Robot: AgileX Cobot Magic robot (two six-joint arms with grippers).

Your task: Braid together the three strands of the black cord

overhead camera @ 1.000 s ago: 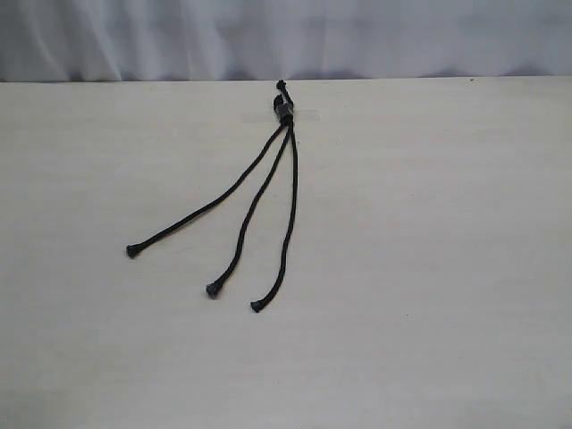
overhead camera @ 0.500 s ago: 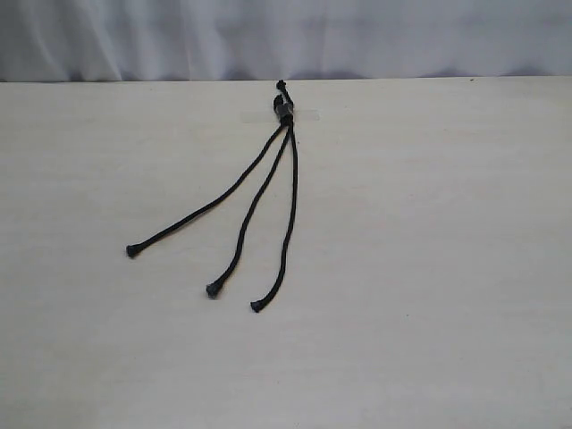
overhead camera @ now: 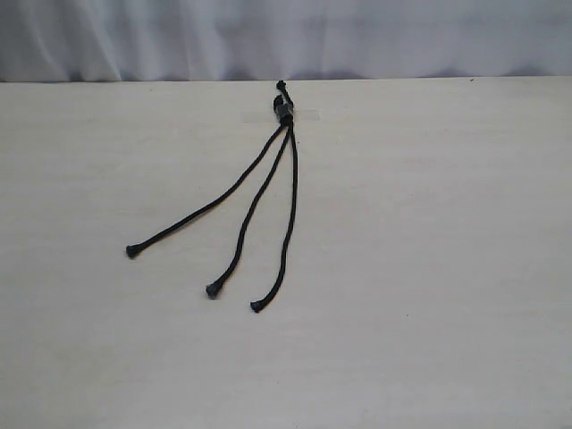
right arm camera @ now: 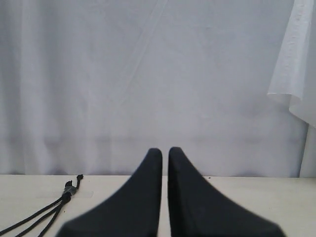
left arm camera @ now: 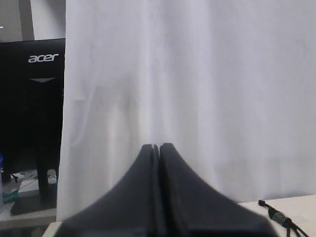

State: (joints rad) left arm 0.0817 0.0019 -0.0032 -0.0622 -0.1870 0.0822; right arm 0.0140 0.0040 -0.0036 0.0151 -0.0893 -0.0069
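The black cord (overhead camera: pixel 284 112) lies on the pale table with its knotted top at the far edge. Its three strands fan out toward the near side, unbraided: the left strand (overhead camera: pixel 206 206), the middle strand (overhead camera: pixel 250 214) and the right strand (overhead camera: pixel 291 206), each ending in a small knobby tip. Neither gripper shows in the exterior view. My left gripper (left arm camera: pixel 159 146) is shut and empty, with the cord's top (left arm camera: pixel 276 216) off to one side. My right gripper (right arm camera: pixel 165 150) holds nothing, its fingers almost together with a thin slit between them; the cord's top (right arm camera: pixel 66 193) lies apart from it.
The light wooden table (overhead camera: pixel 447 268) runs wide around the cord. A white curtain (overhead camera: pixel 268 36) hangs behind its far edge. A black Acer monitor (left arm camera: pixel 34 98) stands beyond the curtain in the left wrist view.
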